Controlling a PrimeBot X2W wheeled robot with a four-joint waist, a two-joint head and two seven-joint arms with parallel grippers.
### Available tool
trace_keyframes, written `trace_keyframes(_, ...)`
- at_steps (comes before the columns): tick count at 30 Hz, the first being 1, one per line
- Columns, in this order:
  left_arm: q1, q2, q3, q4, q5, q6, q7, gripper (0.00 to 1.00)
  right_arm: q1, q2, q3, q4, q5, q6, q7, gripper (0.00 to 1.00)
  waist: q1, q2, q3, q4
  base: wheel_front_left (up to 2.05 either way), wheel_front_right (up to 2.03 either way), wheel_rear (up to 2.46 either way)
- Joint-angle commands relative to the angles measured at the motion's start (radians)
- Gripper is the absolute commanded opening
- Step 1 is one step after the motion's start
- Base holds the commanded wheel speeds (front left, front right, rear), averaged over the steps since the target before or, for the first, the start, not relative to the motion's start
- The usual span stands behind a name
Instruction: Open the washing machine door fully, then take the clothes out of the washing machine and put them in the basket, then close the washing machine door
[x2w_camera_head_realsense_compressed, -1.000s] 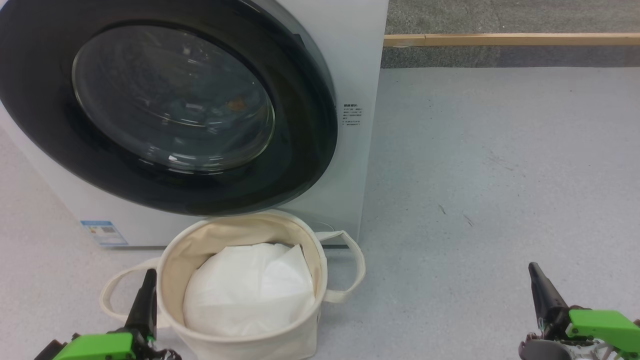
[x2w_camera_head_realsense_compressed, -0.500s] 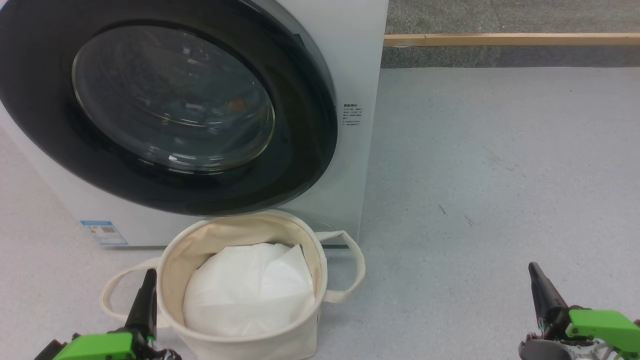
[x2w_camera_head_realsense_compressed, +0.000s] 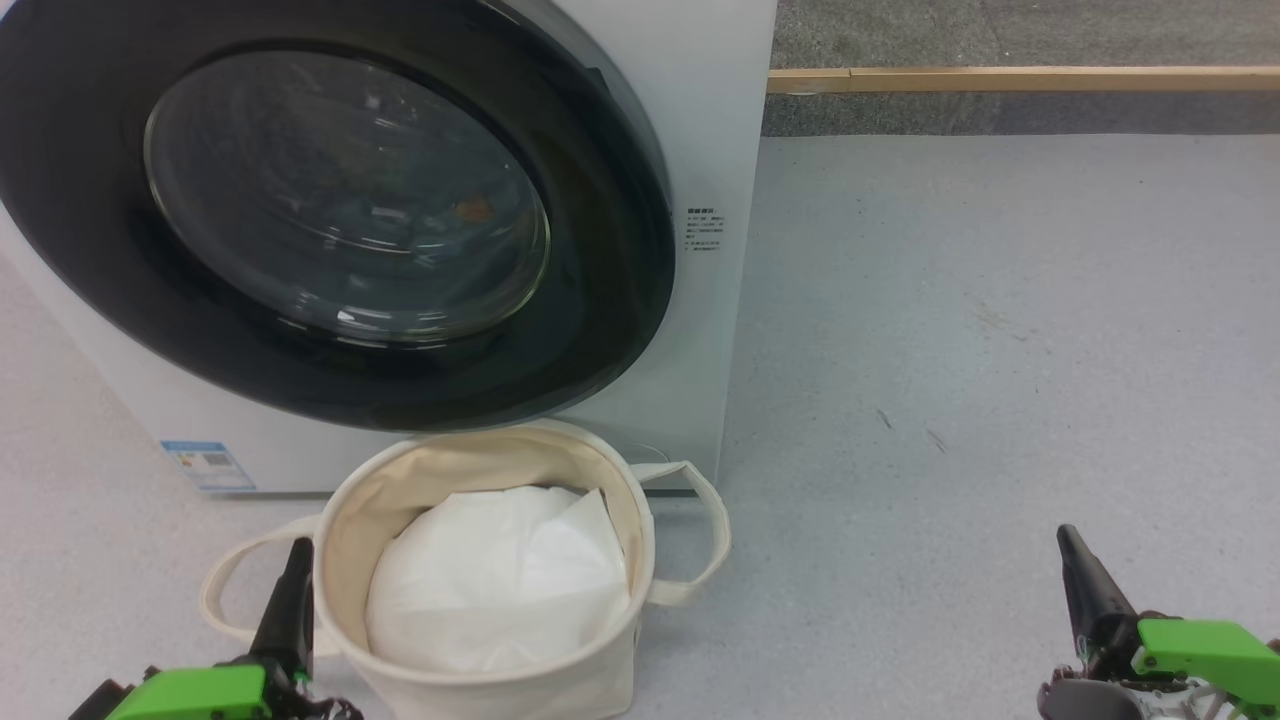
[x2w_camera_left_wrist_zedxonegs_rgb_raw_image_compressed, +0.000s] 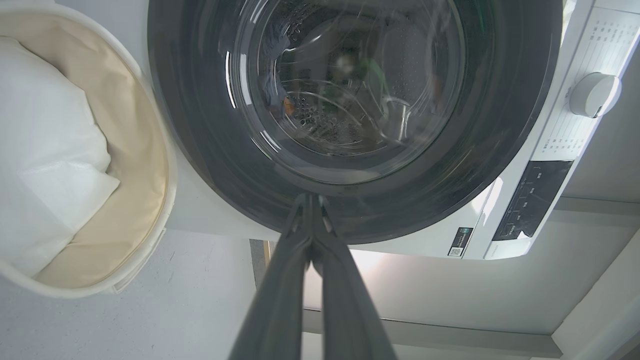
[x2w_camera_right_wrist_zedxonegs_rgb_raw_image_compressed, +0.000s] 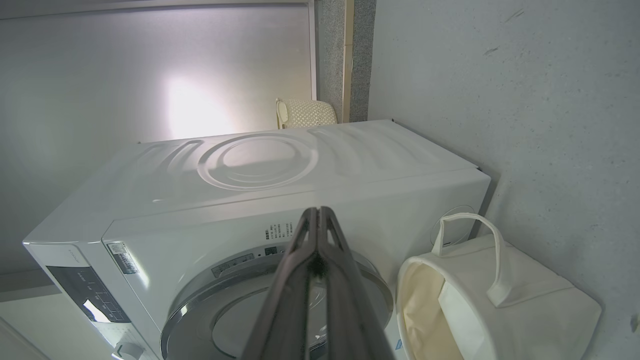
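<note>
The basket (x2w_camera_head_realsense_compressed: 338, 530) is sitting upright on the grey floor (x2w_camera_head_realsense_compressed: 1000, 350) right in front of the washing machine (x2w_camera_head_realsense_compressed: 715, 120). Its mouth is facing up and its two strap handles are sticking out to either side. A plain white padding sheet (x2w_camera_head_realsense_compressed: 495, 585) is lying bunched up inside it, filling most of the bottom.

The washing machine door (x2w_camera_head_realsense_compressed: 610, 300) is sitting shut, flat against the front of the machine, with its glass bowl facing out toward the robot. Behind the glass the clothes (x2w_camera_left_wrist_zedxonegs_rgb_raw_image_compressed: 280, 100) are barely showing. It's just a bluish patch with an orange spot down in the drum, all warped by reflections, so I'm not making out any shape.

The head view is cutting off the top and left of the door and the bottom of the basket. I can't tell if the basket is touching the machine.

The left gripper (x2w_camera_head_realsense_compressed: 298, 548) is hanging just beside the basket's left handle, fingers pressed together on nothing, pointing toward the door. The right gripper (x2w_camera_head_realsense_compressed: 1066, 538) is hovering well off to the right over the floor, fingers also pinched together and empty.
</note>
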Motion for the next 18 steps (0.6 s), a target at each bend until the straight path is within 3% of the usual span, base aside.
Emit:
trace_keyframes(1,-0.025,0.006,0.033,-0.036,0.011,-0.007,0.008,0.0,-0.05,-0.004,0.019,-0.031,0.006,0.0,0.007,0.0,0.0,0.0,0.0,0.0,0.0,0.0,0.0)
trace_keyframes(18,-0.025,0.006,0.033,-0.036,0.011,-0.007,0.008,0.0,-0.05,-0.004,0.019,-0.031,0.006,0.0,0.007,0.0,0.0,0.0,0.0,0.0,0.0,0.0,0.0)
